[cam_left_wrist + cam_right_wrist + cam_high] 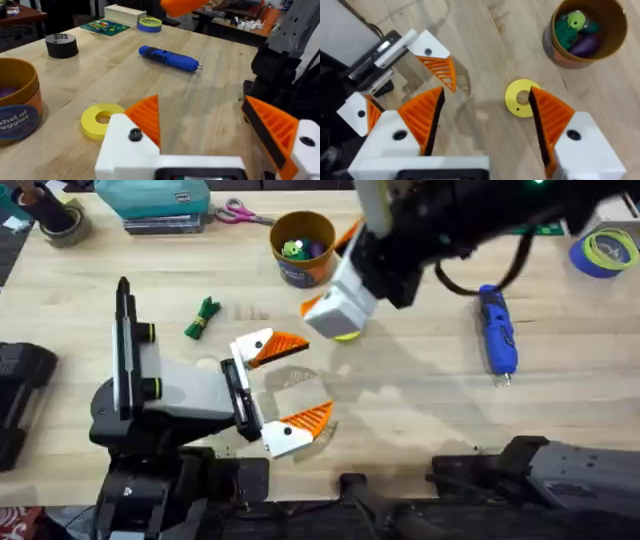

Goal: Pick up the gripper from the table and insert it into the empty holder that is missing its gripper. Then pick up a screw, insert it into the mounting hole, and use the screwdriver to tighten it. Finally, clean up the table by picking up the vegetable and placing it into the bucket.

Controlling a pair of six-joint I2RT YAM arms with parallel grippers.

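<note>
Both grippers, left [292, 385] and right [485, 127], stand open and empty; cleanup seems pending, needing a reach to the vegetable [202, 318].

The table [420, 400] is pale wood, matt, with visible grain. Both grippers wear smooth white plastic mounts with ribbed orange plastic pads [547, 120]. Just beyond the right gripper [485, 125] lie a smooth yellow plastic disc [515, 102] and the glossy-banded bucket [560, 50]. The screwdriver [167, 57] is satin blue plastic with a thin metal bit.

Vegetable [202, 318] left of bucket [302, 246]; screwdriver [496, 332] far right
</note>
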